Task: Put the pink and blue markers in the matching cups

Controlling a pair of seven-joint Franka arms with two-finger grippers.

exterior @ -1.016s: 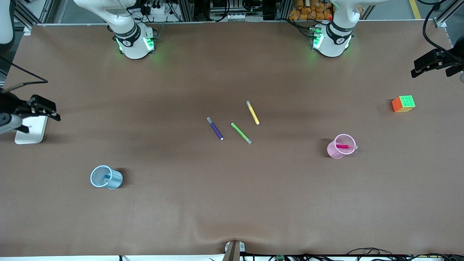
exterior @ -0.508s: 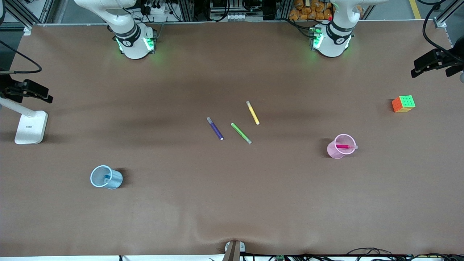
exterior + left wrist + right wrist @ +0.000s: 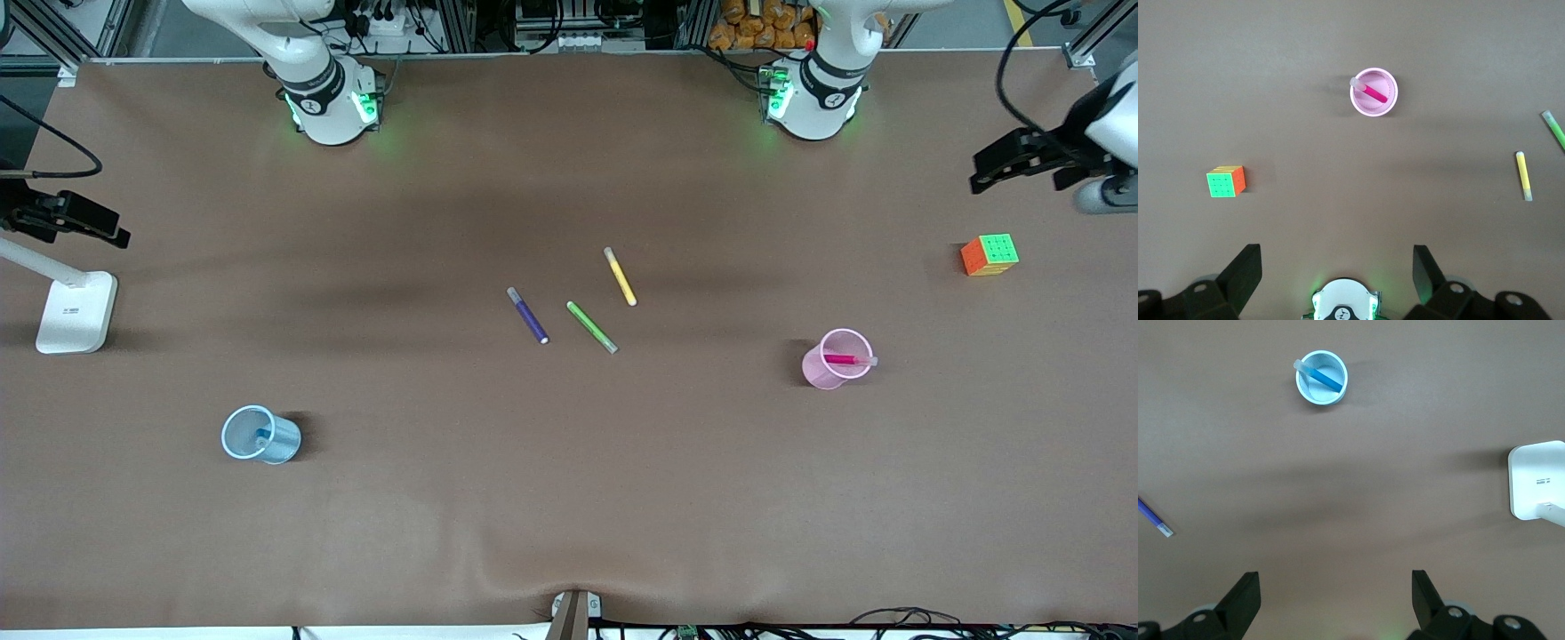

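The light blue cup [image 3: 260,435] stands near the right arm's end of the table with the blue marker [image 3: 263,435] leaning inside it. The right wrist view shows that cup [image 3: 1321,378] and marker [image 3: 1323,378] too. The pale pink cup [image 3: 836,359] stands toward the left arm's end and holds the pink marker [image 3: 849,360]. The left wrist view shows them as well, cup [image 3: 1373,92] and marker [image 3: 1375,93]. My right gripper [image 3: 111,229] [image 3: 1336,587] is open and empty, high over its table end. My left gripper [image 3: 987,169] [image 3: 1337,263] is open and empty, high near the cube.
A purple marker [image 3: 528,315], a green marker [image 3: 591,326] and a yellow marker [image 3: 620,276] lie at mid-table. A colourful cube [image 3: 989,254] sits at the left arm's end. A white stand base [image 3: 77,311] sits at the right arm's end.
The right gripper rose and pulled back from over the white stand base. The left gripper then shifted in toward the table's middle. The cups and markers have not moved.
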